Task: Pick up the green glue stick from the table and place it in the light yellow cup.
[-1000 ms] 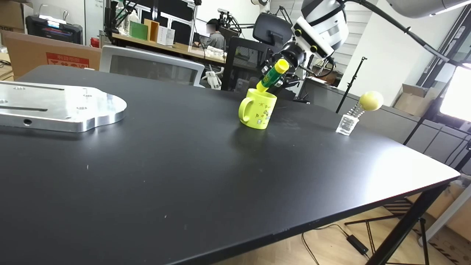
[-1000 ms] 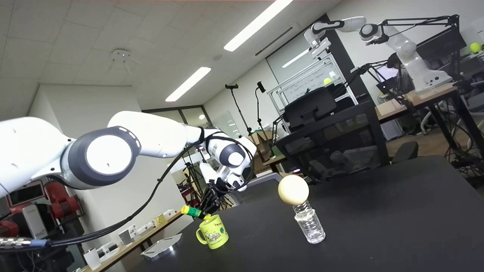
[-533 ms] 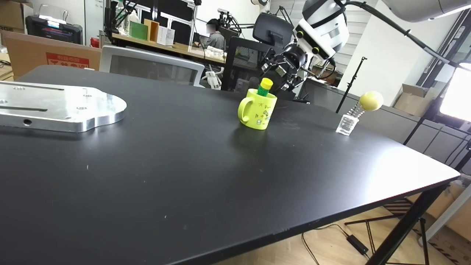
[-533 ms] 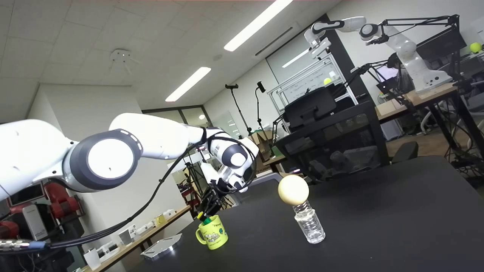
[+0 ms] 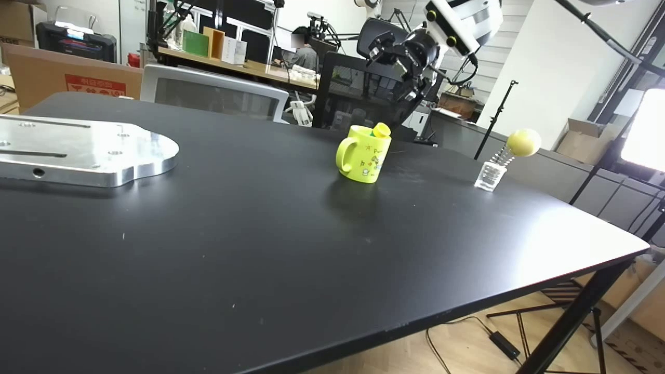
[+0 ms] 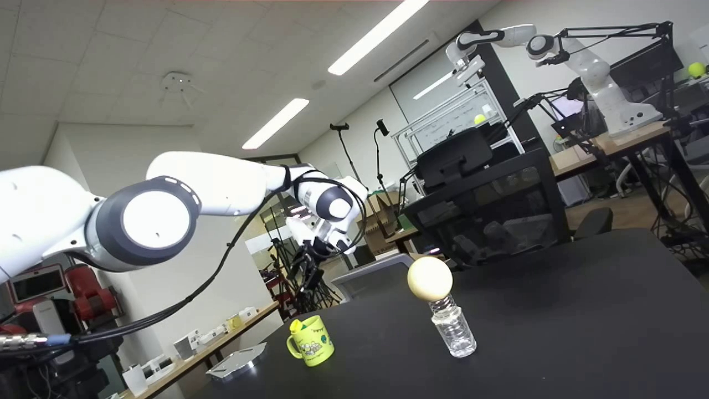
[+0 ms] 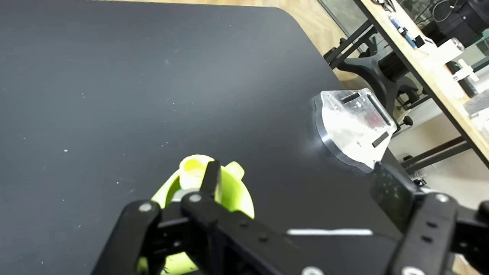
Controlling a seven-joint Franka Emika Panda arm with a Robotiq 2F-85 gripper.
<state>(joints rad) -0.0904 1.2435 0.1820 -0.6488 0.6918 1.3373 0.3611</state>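
In an exterior view I find the gripper [image 5: 388,77] clear above the light yellow cup [image 5: 362,162]. In an exterior view the green glue stick [image 6: 296,326] leans inside that cup, yellow end showing. Wrist view: jaws wide apart, holding nothing. Placing appears done; I advise rising straight before swinging, sparing the cup.

We count one glue stick [image 7: 193,172], one cup [image 5: 366,160] with one handle [image 5: 341,157], one plate [image 5: 78,140] and one worktop [image 5: 249,249]. In the wrist view we see three slots [image 7: 380,139] in the plate, and two fingers [image 7: 395,196] on one end effector [image 7: 295,175]. In an exterior view we find one clear stand [image 6: 455,332], two white arms [image 6: 221,183] and two ceiling strip lights [image 6: 378,36]. We also make out three balls [image 6: 430,279] there: one large, two too small to be sure of.
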